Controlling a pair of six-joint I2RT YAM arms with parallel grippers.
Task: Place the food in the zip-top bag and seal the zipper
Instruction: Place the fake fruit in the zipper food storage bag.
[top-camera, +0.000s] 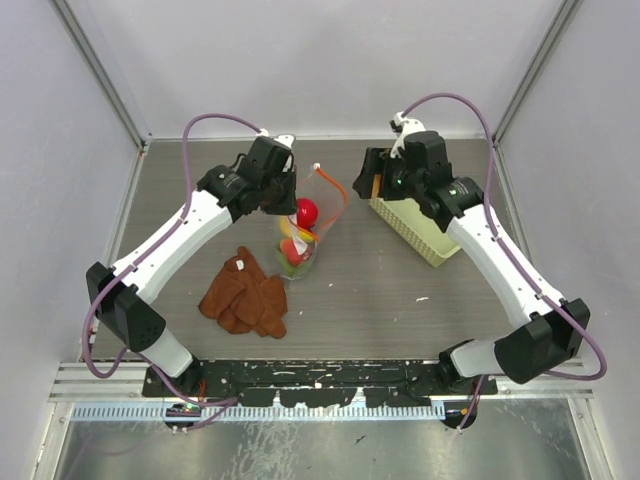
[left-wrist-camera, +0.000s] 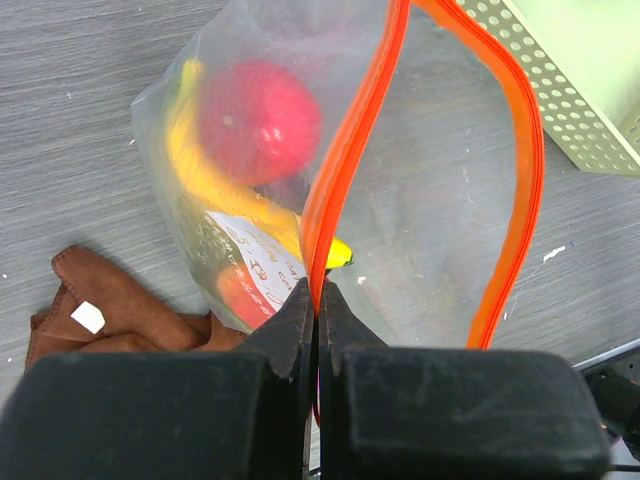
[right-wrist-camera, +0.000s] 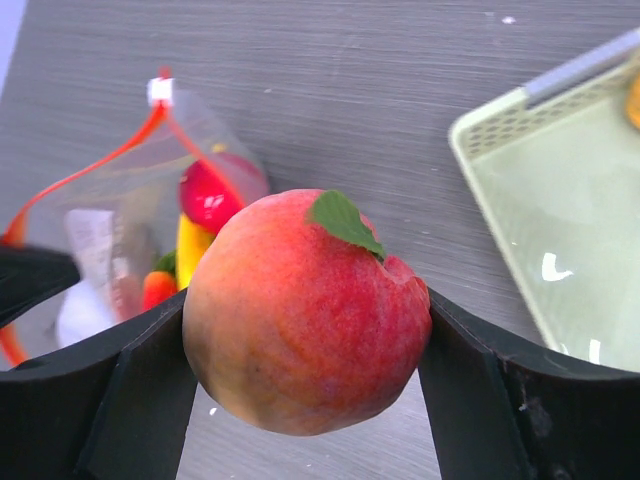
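The cloth (top-camera: 245, 297) lies crumpled on the table (top-camera: 400, 300), near the left arm and just beside the bag's bottom corner. The left gripper (left-wrist-camera: 317, 297) has its fingers pressed together, pinching the near lip of the zipper (left-wrist-camera: 345, 150). The bag (top-camera: 310, 228) sits at mid-table between the two arms. Its mouth is open: the far lip of the zipper bows away from the pinched lip. The white end tab (right-wrist-camera: 160, 90) is at the far corner of the mouth. Inside the bag, the apple (left-wrist-camera: 258, 120) rests against the banana (left-wrist-camera: 210, 180), with an orange-red piece and some green below them. The right gripper (top-camera: 374, 186) is clamped on the peach (right-wrist-camera: 308, 312), one finger on each side. The peach is held above the table, to the right of the bag's mouth and outside it. The basket (right-wrist-camera: 560, 230) stands on the table furthest right, under the right arm.
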